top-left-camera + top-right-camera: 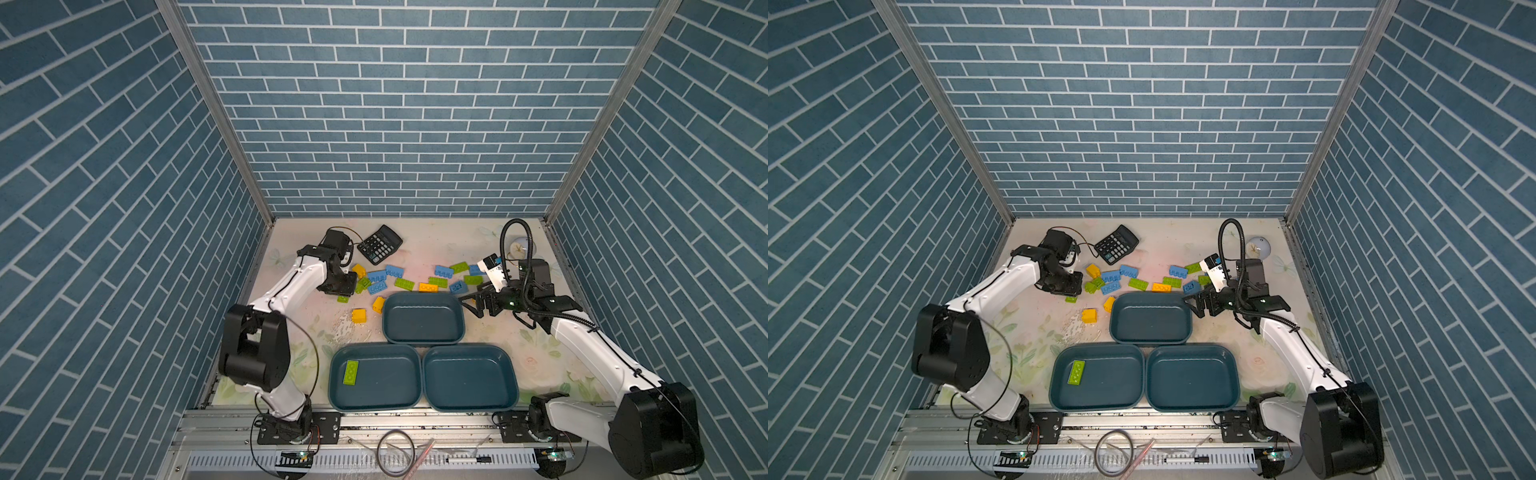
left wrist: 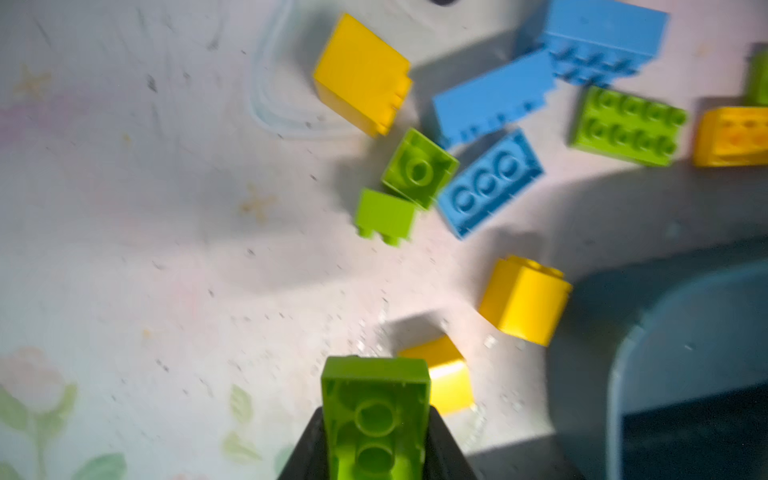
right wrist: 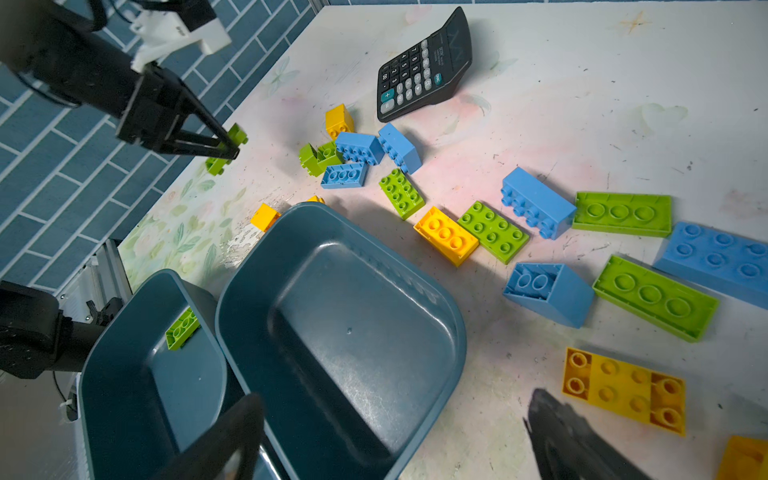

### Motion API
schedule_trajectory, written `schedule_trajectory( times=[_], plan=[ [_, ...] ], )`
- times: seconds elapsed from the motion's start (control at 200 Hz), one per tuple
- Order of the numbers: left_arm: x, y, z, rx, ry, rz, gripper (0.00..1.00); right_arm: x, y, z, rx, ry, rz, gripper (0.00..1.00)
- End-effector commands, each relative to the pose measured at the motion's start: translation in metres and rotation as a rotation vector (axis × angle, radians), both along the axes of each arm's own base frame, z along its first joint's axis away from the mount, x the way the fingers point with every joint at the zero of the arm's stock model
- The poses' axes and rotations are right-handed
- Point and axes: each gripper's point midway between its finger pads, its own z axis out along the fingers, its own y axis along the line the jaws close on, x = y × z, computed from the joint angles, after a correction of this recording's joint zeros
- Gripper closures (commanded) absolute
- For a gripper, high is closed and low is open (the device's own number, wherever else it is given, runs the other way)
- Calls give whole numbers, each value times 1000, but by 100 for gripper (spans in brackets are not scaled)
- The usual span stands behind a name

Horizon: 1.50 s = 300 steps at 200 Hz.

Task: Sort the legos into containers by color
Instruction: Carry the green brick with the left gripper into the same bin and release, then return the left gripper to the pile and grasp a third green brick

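Observation:
My left gripper (image 2: 376, 432) is shut on a lime green lego (image 2: 375, 384), held well above the table at the left end of the pile (image 1: 343, 299); the right wrist view also shows this grip (image 3: 237, 134). Loose legos lie across the table's middle: blue (image 1: 377, 275), green (image 1: 404, 284) and yellow (image 1: 359, 316). Three dark teal containers stand in front of them. The far container (image 1: 423, 328) and the near right container (image 1: 469, 382) hold nothing. The near left container (image 1: 386, 386) holds one green lego (image 1: 350, 371). My right gripper (image 1: 471, 302) hangs open and empty over the far container's right corner (image 3: 415, 374).
A black calculator (image 1: 380, 244) lies at the back, just beyond the left arm's wrist. A pale round object (image 1: 519, 248) sits at the back right. The blue brick-pattern walls close in the table on both sides and at the back.

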Motion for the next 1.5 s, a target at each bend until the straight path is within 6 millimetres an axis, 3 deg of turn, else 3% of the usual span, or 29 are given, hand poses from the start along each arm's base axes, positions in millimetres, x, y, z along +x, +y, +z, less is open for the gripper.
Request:
schedule_trajectory(
  times=[0.0,0.15,0.29,0.465,0.595,0.705,0.775,0.87,0.975,1.055,1.27,1.495],
  plan=[
    [-58,-17,2,-43,98,108,67,2,7,18,40,-36,41,1],
    [-124,-49,2,-80,115,124,67,-5,6,17,46,-20,43,1],
    [-166,-58,-11,-92,136,175,67,-13,7,15,49,-3,56,1],
    [-188,-65,-39,-87,149,207,67,-21,7,13,43,12,67,1],
    [-195,-54,-64,-21,156,235,67,-24,7,16,34,4,62,1],
    [-191,-47,-67,13,132,236,64,-26,5,16,23,-1,51,1],
    [-191,-42,-69,44,127,226,55,-26,4,16,21,-1,49,1],
    [-196,-38,-75,56,139,221,51,-26,4,17,20,-2,47,1],
    [-196,-34,-68,72,135,205,44,-25,4,20,18,-10,47,1],
    [-187,-36,-48,81,102,176,44,-23,5,20,19,-11,48,1],
    [-139,-34,-4,61,41,114,42,-19,6,24,28,-20,49,1],
    [-74,-26,-1,56,21,61,40,-14,8,27,39,-32,42,1]
  ],
)
